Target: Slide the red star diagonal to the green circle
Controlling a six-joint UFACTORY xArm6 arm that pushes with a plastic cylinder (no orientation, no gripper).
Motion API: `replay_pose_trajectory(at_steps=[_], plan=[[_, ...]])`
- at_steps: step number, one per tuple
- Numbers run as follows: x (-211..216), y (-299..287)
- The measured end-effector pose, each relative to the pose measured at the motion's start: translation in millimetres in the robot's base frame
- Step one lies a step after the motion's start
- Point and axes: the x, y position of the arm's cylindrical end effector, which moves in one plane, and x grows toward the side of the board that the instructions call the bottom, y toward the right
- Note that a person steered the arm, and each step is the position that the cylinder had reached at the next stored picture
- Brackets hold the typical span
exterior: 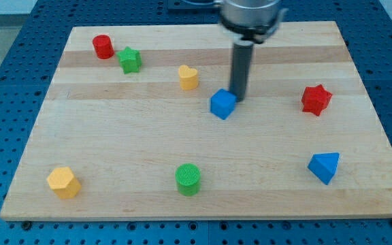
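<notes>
The red star (pixel 316 99) lies at the view's right, in the upper half of the wooden board (pixel 128 136). The green circle (pixel 188 178) stands near the view's bottom centre. My tip (pixel 239 100) is at the centre top, touching or almost touching the upper right side of the blue cube (pixel 222 104). The tip is well to the left of the red star and above the green circle.
A red cylinder (pixel 103 46) and a green star (pixel 130 60) sit at the top left. A yellow heart (pixel 188 77) lies left of the tip. A yellow hexagon (pixel 64 182) is at the bottom left. A blue triangle (pixel 324 167) is at the bottom right.
</notes>
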Motion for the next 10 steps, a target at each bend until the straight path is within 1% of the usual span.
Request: replay_pose_trajectory(at_steps=[1, 2, 3, 4, 5, 6, 7, 8, 9, 10], plan=[[6.8, 63.4], [-15.5, 184.1], [-25.4, 203.2], [-23.2, 227.9], [33.9, 228.7], [34.2, 178.9], [18.0, 115.0], [-11.0, 147.4], [-14.7, 78.0], [29.0, 31.9]])
